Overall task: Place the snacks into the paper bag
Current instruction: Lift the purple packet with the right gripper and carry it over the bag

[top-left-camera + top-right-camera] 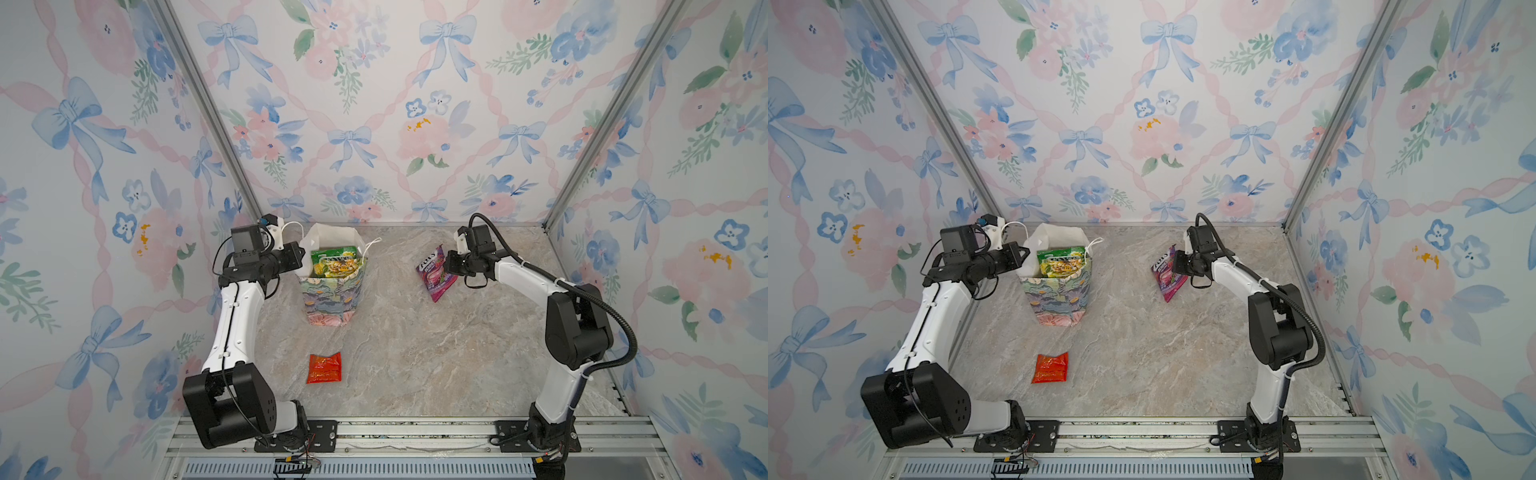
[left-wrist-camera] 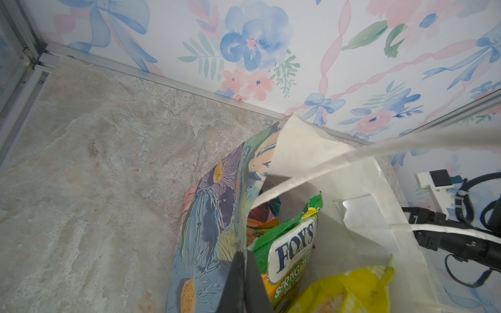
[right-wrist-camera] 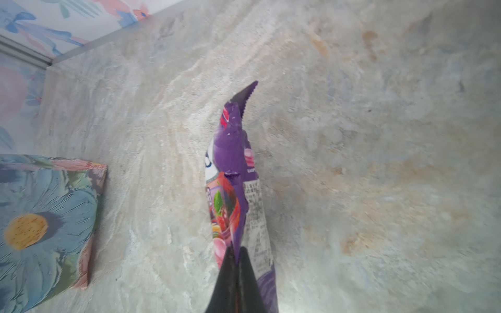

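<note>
Left gripper [image 2: 244, 260]: was pressed together on the side wall of the paper bag [image 1: 332, 299] just below the rim, at 9 o'clock of the mouth in a top view. This pinch was judged to be meant to hold the mouth open and steady the bag.
Paper bag: was stood upright on the table [image 1: 415, 332], toward the back, with its white inside exposed.
Snacks inside: a green packet [image 1: 334, 259] and a yellow packet [image 2: 347, 290] were seen leaning in the bag; others beneath were only partly shown.
Right gripper [image 3: 235, 254]: was closed in a pinch on one edge of the purple packet [image 1: 432, 274], at 3 o'clock of the bag and well apart from it.
Purple packet: was held on edge and tilted. Whether its lower corner touched the table could not be told. The edge grip was judged to let the flat packet hang narrow for the mouth.
Red-orange packet [image 1: 324, 368]: was laid flat at 6 o'clock of the bag, well apart, untouched.
Risk: the cord handle [image 1: 372, 245] at 3 o'clock of the rim was judged likely to be snagged.
</note>
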